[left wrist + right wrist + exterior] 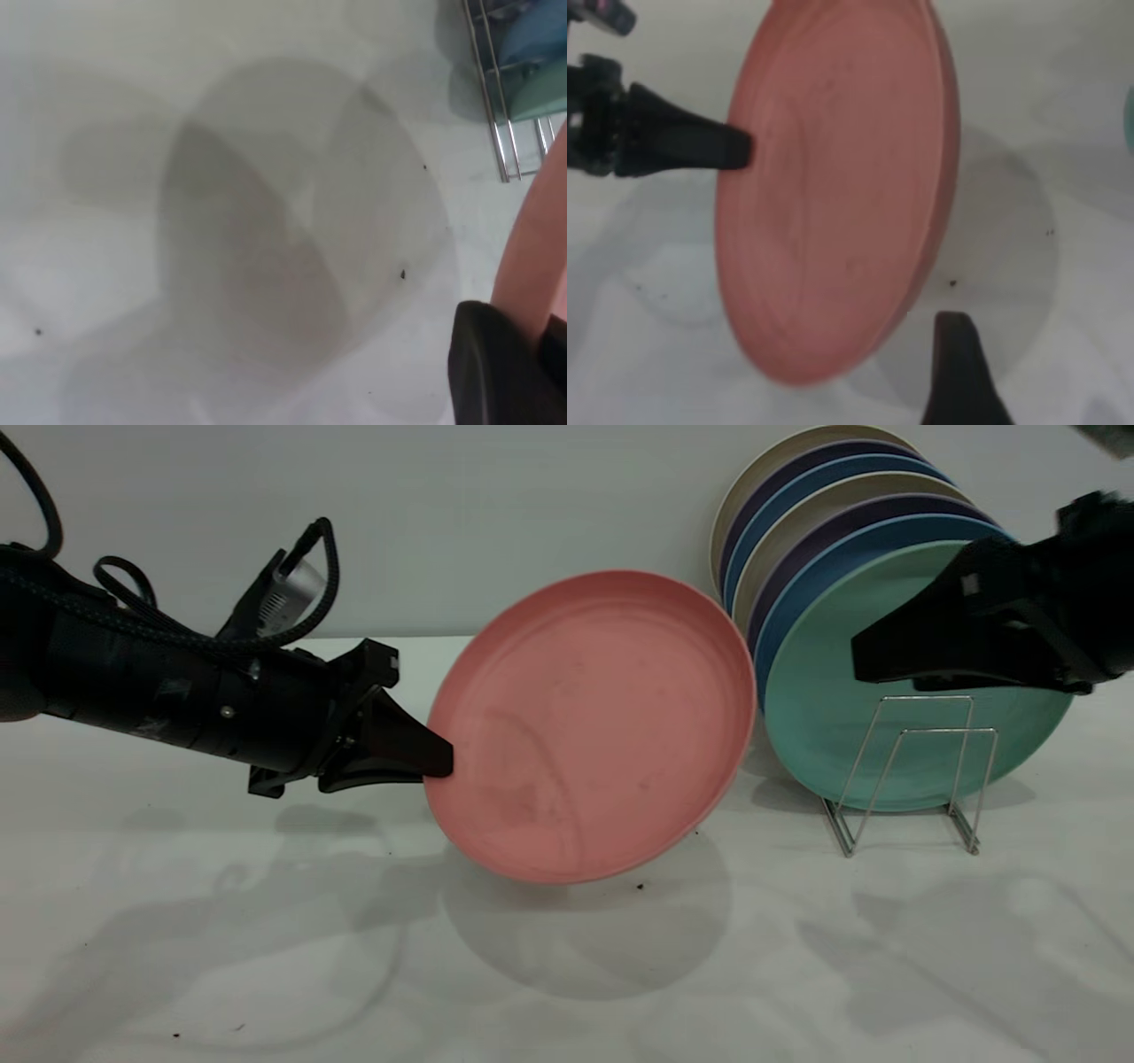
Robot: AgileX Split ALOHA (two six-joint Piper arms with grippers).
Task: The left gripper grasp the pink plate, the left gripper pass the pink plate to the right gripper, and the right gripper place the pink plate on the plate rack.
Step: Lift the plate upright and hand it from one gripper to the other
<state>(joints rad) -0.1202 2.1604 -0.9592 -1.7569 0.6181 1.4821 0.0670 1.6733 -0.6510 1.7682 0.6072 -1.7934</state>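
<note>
My left gripper [440, 764] is shut on the left rim of the pink plate [594, 726] and holds it tilted on edge, clear of the table. In the left wrist view the gripper [534, 341] clamps the plate's pink rim [532, 248]. My right gripper [877, 669] hovers open to the right of the plate, apart from it, in front of the mint-green plate [824, 726]. The right wrist view shows the pink plate [842, 186] face-on, with one of my fingers [957, 354] below it. The plate rack [912, 779] stands at the right.
Several blue, purple and cream plates [797, 514] lean upright in the rack behind the mint-green one, against the back wall. The rack's wires [496, 106] also show in the left wrist view. The white table [266, 957] stretches in front.
</note>
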